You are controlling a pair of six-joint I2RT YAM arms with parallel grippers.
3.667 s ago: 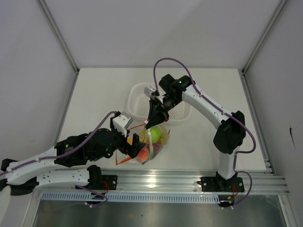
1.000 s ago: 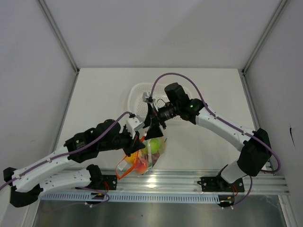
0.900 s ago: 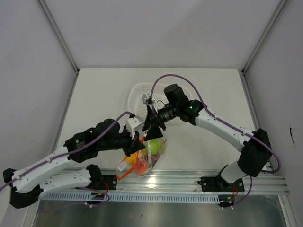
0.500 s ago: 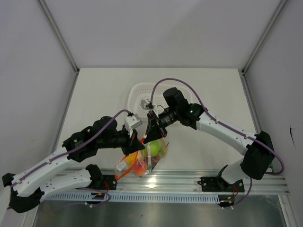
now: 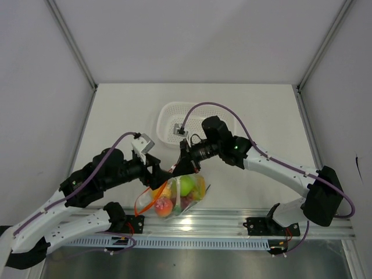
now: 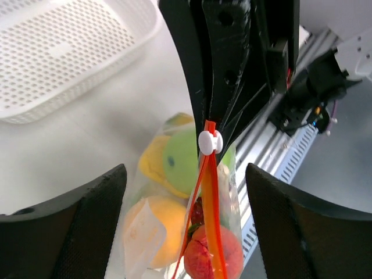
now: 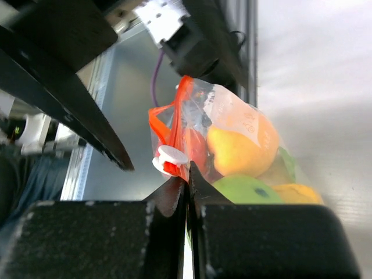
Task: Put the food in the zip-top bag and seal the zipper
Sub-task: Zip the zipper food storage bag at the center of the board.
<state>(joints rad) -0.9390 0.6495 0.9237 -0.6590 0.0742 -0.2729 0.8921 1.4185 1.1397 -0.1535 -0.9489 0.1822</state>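
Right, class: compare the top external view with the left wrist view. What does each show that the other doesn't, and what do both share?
Only the top view: the left arm behind its wrist. Only the left wrist view: the white slider on the zipper, beside the right gripper's fingertips. Both: the basket, the zip-top bag and the green apple.

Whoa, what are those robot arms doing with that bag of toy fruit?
They're bagging toy food. It is inside the clear zip-top bag. The right end effector is pinched shut on the bag's top, beside the white slider on the red zipper. The left end effector is open, a finger on each side of the bag, not touching it. I can't tell whether the zipper is fully closed.
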